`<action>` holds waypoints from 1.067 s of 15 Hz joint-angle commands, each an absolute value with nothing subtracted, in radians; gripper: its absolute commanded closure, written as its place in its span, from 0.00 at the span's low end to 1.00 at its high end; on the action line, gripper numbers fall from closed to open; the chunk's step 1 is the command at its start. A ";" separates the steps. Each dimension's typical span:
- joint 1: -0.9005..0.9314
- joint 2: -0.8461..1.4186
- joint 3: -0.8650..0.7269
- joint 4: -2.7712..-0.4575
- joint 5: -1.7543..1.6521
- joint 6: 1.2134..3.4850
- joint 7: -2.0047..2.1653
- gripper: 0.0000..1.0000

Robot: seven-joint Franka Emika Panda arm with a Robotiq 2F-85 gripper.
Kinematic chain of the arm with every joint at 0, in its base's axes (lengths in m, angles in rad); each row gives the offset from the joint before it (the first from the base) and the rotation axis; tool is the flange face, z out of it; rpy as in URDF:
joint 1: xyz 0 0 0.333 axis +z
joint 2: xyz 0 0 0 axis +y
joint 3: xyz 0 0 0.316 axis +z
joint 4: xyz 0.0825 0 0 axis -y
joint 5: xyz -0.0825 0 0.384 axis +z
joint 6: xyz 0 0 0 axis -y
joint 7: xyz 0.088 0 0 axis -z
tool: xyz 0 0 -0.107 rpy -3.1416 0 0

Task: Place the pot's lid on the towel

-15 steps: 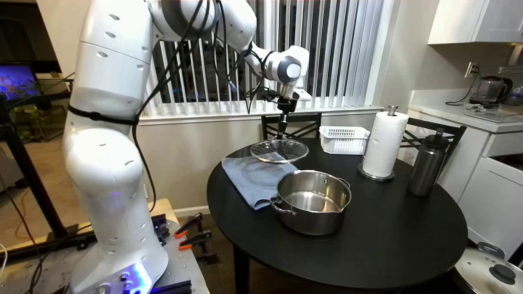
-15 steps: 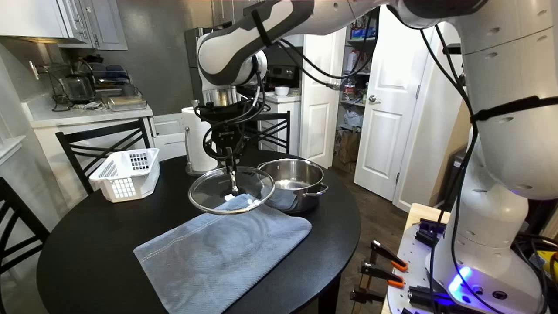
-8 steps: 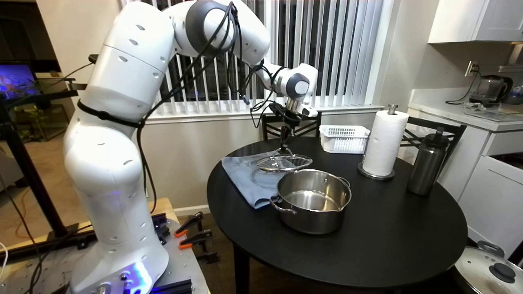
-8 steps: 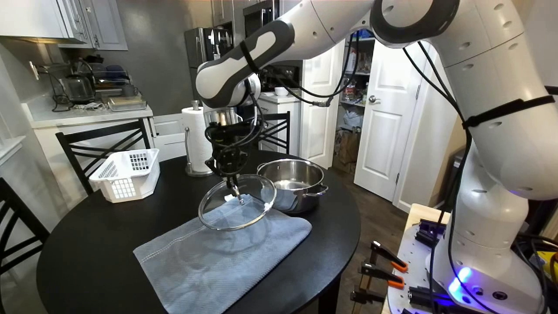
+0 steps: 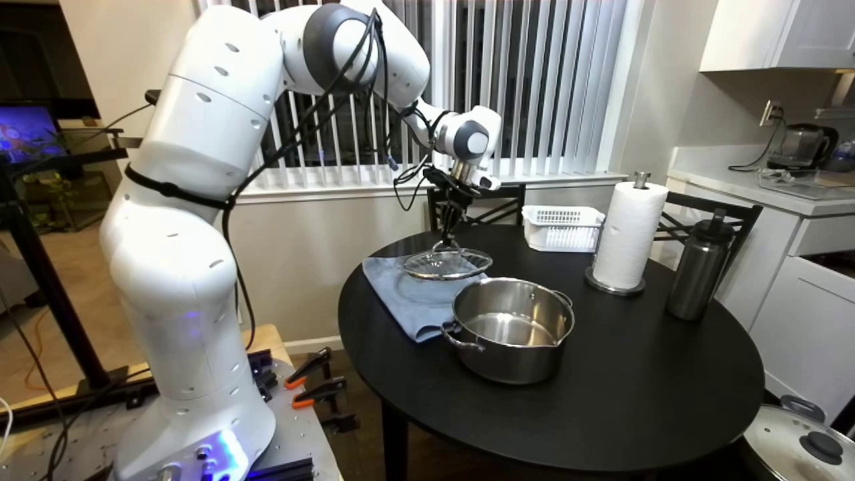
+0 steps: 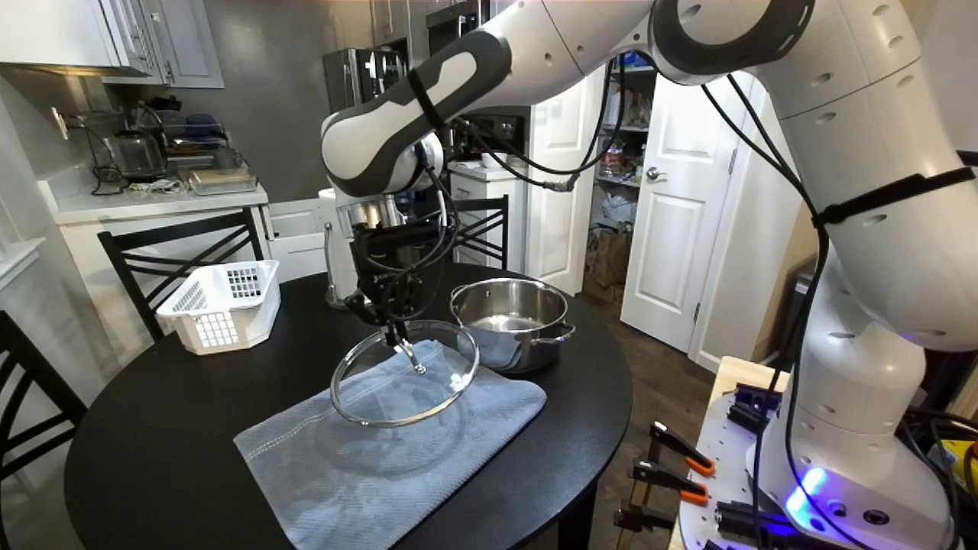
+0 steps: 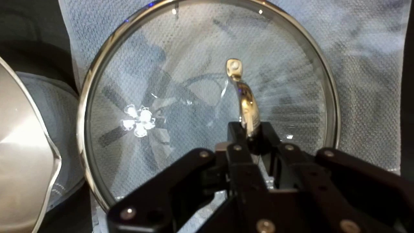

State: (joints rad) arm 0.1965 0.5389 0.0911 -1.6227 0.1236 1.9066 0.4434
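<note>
The round glass lid has a steel rim and an arched metal handle. My gripper is shut on that handle. The lid hangs slightly tilted above the blue-grey towel; the gap looks small. In both exterior views the lid is over the towel, with the gripper above it. The steel pot stands uncovered beside the towel, over one edge of it. Part of the pot shows in the wrist view.
On the black round table stand a white basket, a paper towel roll and a dark metal canister. The basket also shows in an exterior view. Chairs stand around the table.
My gripper has lowered the lid toward the towel and carried it further over the cloth. The lid's tilt has changed. The pot and towel have not moved.
</note>
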 commanded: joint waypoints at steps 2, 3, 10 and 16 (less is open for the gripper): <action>0.182 0.558 0.103 -1.570 0.152 1.855 0.336 0.96; 0.176 0.562 0.107 -1.563 0.161 1.863 0.311 0.96; 0.139 0.605 0.131 -1.500 0.262 1.825 0.168 0.58; 0.146 0.608 0.113 -1.483 0.270 1.822 0.190 0.27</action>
State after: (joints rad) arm 0.1451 0.6071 0.1135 -1.4847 0.2703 1.8240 0.1893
